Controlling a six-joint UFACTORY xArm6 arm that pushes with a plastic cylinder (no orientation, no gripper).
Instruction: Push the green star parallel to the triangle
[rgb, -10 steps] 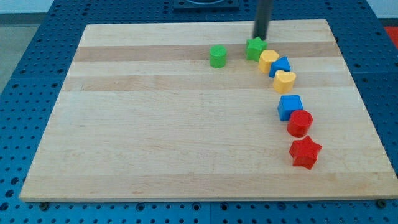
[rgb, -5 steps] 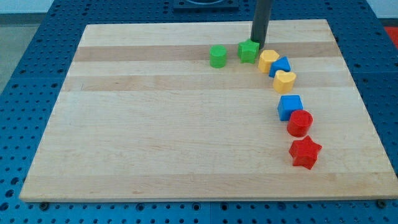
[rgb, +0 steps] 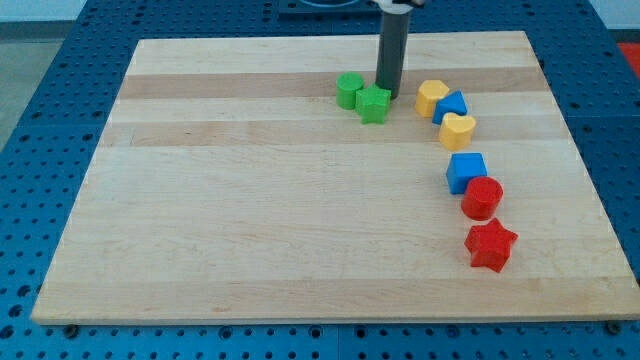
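Observation:
The green star (rgb: 374, 104) lies near the board's top centre, touching a green cylinder (rgb: 349, 90) on its upper left. My tip (rgb: 387, 93) stands against the star's upper right edge. The blue triangle (rgb: 453, 105) lies to the view's right of the star, wedged between a yellow block (rgb: 432, 96) above left and a yellow heart (rgb: 458, 130) below. The star sits at about the triangle's height in the view, with a gap between them.
A blue cube (rgb: 466, 171), a red cylinder (rgb: 482, 197) and a red star (rgb: 490, 245) run down the view's right side. The wooden board (rgb: 250, 230) rests on a blue perforated table.
My tip moved left and slightly down, pushing the green star away from the yellow block, leftwards and down until it touches the green cylinder. The other blocks stayed put.

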